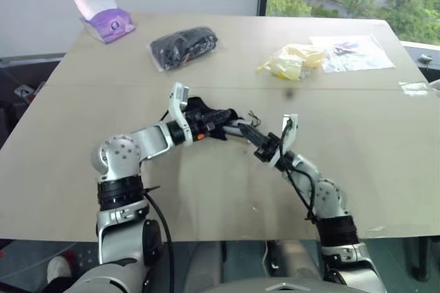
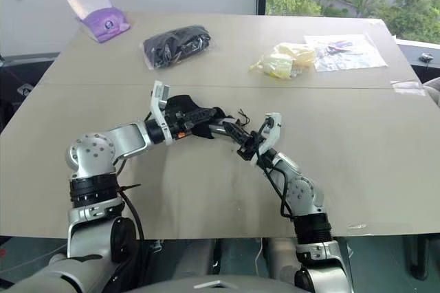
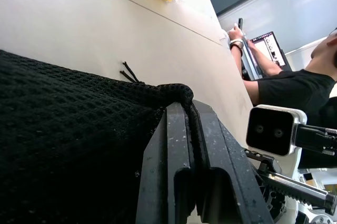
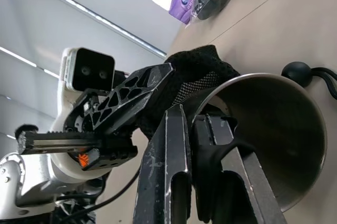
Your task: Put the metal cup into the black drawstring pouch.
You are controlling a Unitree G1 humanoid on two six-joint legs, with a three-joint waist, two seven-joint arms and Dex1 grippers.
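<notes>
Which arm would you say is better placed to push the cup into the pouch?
Right, probably: the right gripper grips the metal cup's rim at the black drawstring pouch, whose fabric the left gripper holds.

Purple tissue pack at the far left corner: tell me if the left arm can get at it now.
Probably not: the left pincer is shut on the black drawstring pouch, and the purple tissue pack lies far across the table.
</notes>
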